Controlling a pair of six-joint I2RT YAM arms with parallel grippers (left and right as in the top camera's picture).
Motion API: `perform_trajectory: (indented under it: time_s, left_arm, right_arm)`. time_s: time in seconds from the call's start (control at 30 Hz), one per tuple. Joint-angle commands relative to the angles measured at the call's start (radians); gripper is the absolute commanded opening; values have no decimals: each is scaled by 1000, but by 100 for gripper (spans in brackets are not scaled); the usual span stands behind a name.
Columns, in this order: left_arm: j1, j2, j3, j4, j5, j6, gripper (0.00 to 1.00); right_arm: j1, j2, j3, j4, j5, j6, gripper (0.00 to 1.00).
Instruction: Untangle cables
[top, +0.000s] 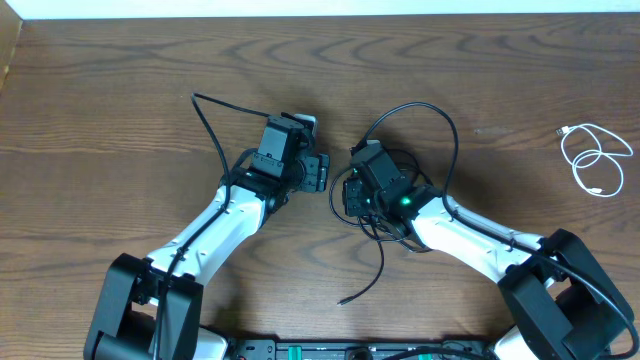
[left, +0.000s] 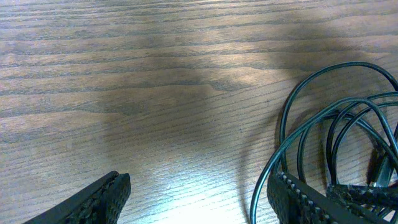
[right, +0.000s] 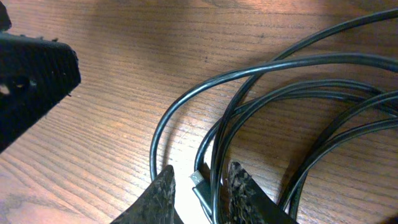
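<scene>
My left fingers (top: 318, 172) stood wide apart, with bare wood between them and nothing held. My right fingers (top: 356, 190) stood only narrowly apart. They straddled one strand of the black tangle (top: 405, 160) and a small plug (right: 198, 180) lying beside it. In the right wrist view I saw slivers of counter (top: 100, 100) on both sides of that strand, so I was not pinching it. The plug's tip pointed up and away from my right wrist.

The tangle lay at the middle of the counter, just to the right of centre and mostly beneath my right wrist. My right arm's own cable arched toward the far edge. One loose tail (top: 365, 280) ran out toward the near edge and curved left, its end pointing to the near left corner. In the left wrist view, several loops of the tangle swept past the outer side of my right-hand finger (left: 298, 199). They stood near it, but I could not tell whether they touched.

A separate black cable (top: 210, 125), long and thin, was my left arm's own. Its bend pointed at the far left corner, and its length slanted back toward my left arm and ran along the top of it.

The white cable (top: 597, 165) sat well apart from the rest, near the right edge. It was coiled in loose loops that were longer from far to near, and one plug end pointed left.
</scene>
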Motion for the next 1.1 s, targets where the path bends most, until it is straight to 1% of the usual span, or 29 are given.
perform_trajectory:
  time_s: [0.0,0.2,0.33,0.43,0.6,0.77,0.9,1.07]
  left_arm:
    - [-2,-9,-5,-3,-13,-1,76]
    - [-2,-9,-5,-3,-13,-1,76]
    - [-2,-9,-5,-3,-13,-1,76]
    - [-2,-9,-5,-3,-13,-1,76]
    - [-2,-9,-5,-10,-13,-1,76]
    - [-2,-9,-5,-18,-13,-1,76]
    - [-2,-9,-5,-17,-13,-1,76]
    - [-2,-9,-5,-17,-13,-1,76]
  right_arm:
    - [2,28,-1,-1,6,-13,24]
    - [3,78,-1,3,21,-13,17]
    - [3,90,-1,3,24,-1,10]
    - [3,90,-1,11,24,14,1]
    - [1,84,-1,12,2,14,1]
    - [-20,29,2,17,-52,13,1]
    - [-41,-7,2,-18,-52,13,1]
    - [-47,-8,0,-51,-52,13,1]
